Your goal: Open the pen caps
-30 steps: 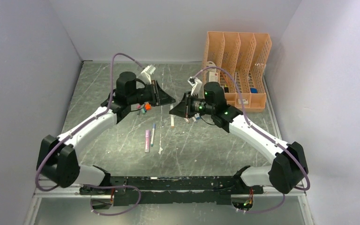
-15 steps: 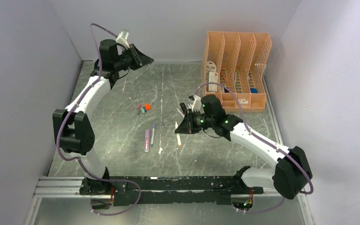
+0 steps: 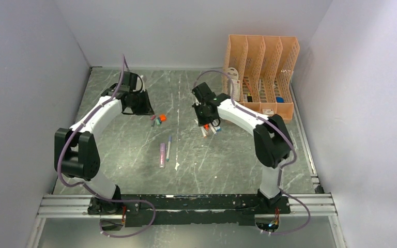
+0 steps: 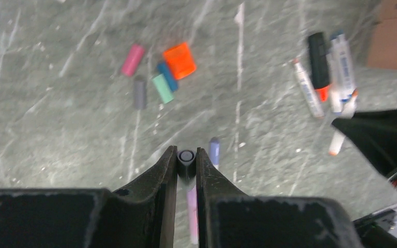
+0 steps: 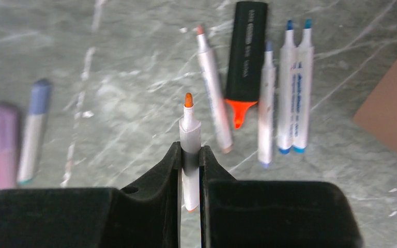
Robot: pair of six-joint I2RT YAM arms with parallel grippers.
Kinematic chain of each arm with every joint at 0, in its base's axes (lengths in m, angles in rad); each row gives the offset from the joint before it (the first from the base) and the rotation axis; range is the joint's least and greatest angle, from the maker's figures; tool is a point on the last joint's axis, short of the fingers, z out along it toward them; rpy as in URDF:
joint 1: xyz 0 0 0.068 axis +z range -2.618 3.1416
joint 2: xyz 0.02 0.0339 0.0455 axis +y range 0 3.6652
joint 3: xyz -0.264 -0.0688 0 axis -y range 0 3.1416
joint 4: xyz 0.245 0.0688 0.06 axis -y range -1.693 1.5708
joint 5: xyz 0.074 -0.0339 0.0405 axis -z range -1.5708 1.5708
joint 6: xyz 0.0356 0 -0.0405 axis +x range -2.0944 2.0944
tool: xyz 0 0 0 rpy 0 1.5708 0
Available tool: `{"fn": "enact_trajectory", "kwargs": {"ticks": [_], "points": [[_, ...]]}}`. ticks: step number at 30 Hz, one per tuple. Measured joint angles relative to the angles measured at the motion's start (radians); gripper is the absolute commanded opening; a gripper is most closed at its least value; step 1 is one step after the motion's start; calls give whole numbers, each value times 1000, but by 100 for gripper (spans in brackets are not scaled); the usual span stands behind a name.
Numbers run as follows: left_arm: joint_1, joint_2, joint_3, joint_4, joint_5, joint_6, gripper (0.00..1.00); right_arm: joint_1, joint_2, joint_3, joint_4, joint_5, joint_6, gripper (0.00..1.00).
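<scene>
Clamping a small dark cap (image 4: pixel 186 156) end-on between nearly closed jaws, the left gripper (image 4: pixel 186 163) hangs over the table (image 4: pixel 57 129), a little short of the loose caps (image 4: pixel 161 75), which lie in a tight cluster: pink, orange, blue, teal and grey. The right gripper (image 5: pixel 190 155) pinches a white pen (image 5: pixel 189 129) narrowly at mid-barrel, its bare orange tip pointing toward the row of uncapped pens (image 5: pixel 269 93) around the black highlighter (image 5: pixel 245 57). Off to one side lie a purple highlighter (image 5: pixel 0 144) and a blue-capped pen (image 5: pixel 33 129), apparently not yet opened, though blur makes that hard to confirm. Released from this height, the round cap could bounce or roll away from the cluster. It might also knock the others apart if let go right on top of them. The pen, set down carelessly, could nudge its neighbours out of line or roll. Its exposed tip could smear the table if it is lowered nose-first.
</scene>
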Motion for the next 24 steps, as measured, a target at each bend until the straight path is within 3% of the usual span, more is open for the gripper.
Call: {"fn": "enact_trajectory", "kwargs": {"ticks": [5,9,18,24], "points": [[0,1,-14,-49,-55,43,7,0,125,91,-44,84,-33,0],[0,4,-14,-49,-63,56,7,0,162,134,-48,117,-45,17],[0,16,-14,-48,-64,62,7,0,194,148,-48,143,-58,19],[0,24,-14,-48,-64,63,7,0,195,148,-47,146,-63,30]]}}
